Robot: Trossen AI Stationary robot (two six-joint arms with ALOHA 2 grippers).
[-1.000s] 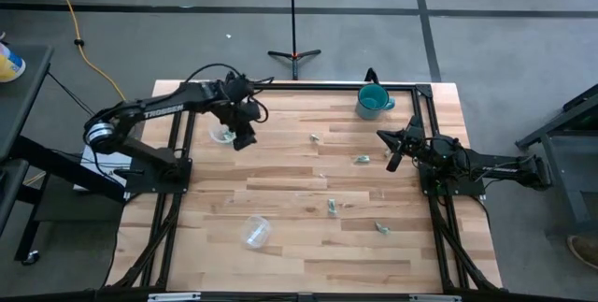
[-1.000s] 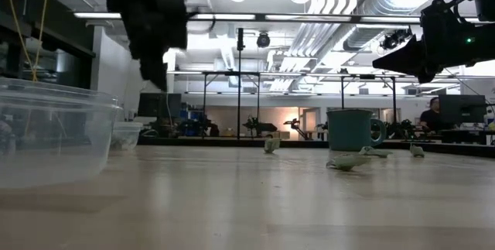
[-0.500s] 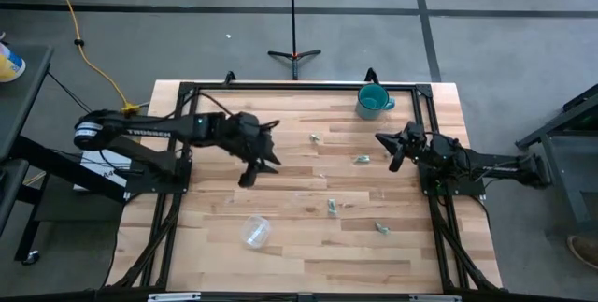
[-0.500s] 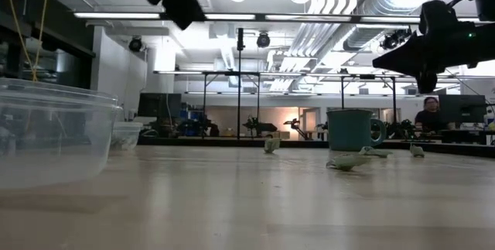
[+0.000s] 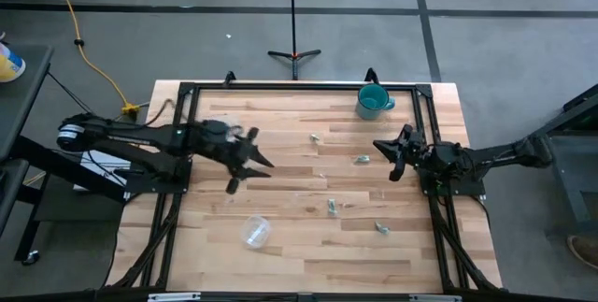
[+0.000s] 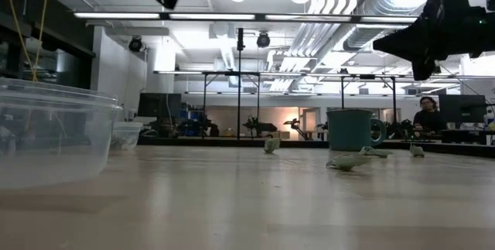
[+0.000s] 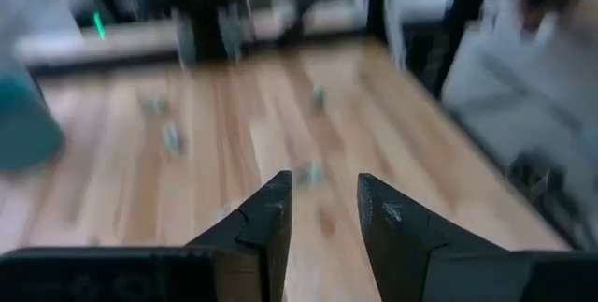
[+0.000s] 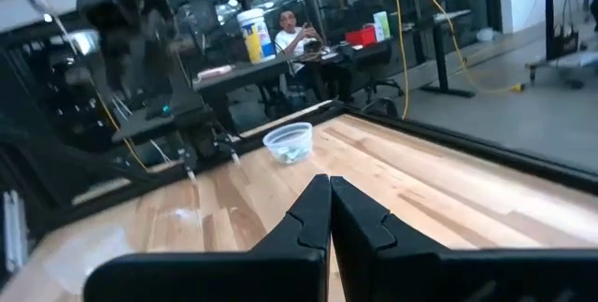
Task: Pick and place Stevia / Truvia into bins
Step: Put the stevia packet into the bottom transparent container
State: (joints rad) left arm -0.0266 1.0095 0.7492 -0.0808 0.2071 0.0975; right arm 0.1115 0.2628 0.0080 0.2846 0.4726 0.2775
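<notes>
On the table (image 5: pixel 299 246) lie four sachets (image 5: pixel 331 207) and two cups (image 5: pixel 256 231); left hand (image 5: pixel 245 165) spread empty, right hand (image 5: pixel 394 157) pressed together.

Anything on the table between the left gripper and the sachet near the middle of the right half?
In the high view, only bare wood lies between the left gripper and that sachet; the upright clear cup sits off that line, nearer the table's front edge.

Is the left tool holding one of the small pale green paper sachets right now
No, the left tool shows bare wood between its parted fingers, and the pale green sachets lie farther off on the wooden table.
</notes>
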